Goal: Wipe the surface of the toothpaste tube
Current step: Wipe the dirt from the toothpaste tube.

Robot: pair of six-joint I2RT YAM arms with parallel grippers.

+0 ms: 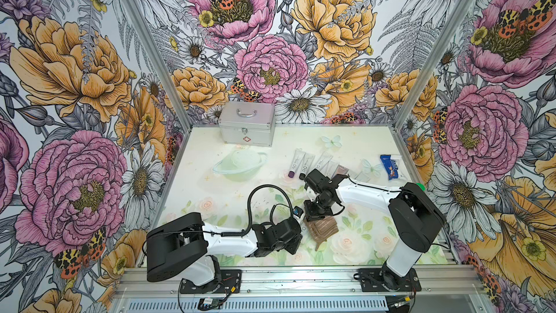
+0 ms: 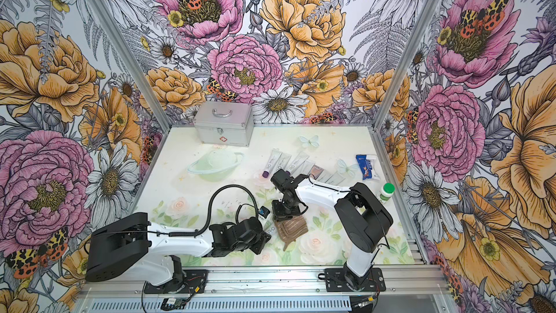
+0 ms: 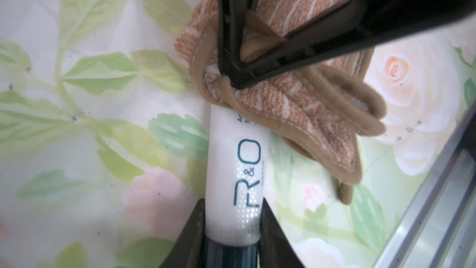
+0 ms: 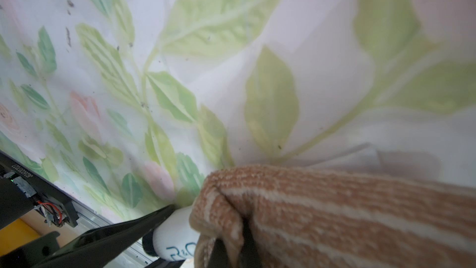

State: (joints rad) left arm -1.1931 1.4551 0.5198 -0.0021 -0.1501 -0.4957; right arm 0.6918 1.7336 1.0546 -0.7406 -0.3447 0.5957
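A white toothpaste tube [image 3: 235, 166] marked "R&O" lies low over the flowered mat. My left gripper [image 3: 233, 208] is shut on its dark-capped end. A brown striped cloth [image 3: 296, 104] covers the tube's other end, and my right gripper [image 3: 239, 78] is shut on that cloth, pressing it onto the tube. In both top views the cloth [image 1: 323, 227] [image 2: 293, 228] sits in the front middle, under the right gripper [image 1: 316, 216], with the left gripper [image 1: 299, 225] just left of it. The right wrist view shows the tube [image 4: 175, 235] poking out from under the cloth [image 4: 334, 215].
A silver metal case [image 1: 246, 123] stands at the back left. Several more tubes [image 1: 301, 162] lie in a row behind the right arm. A blue packet [image 1: 391, 166] is at the right, and a green-capped bottle [image 2: 386, 192] by the right wall. The aluminium rail [image 1: 285, 278] runs along the front.
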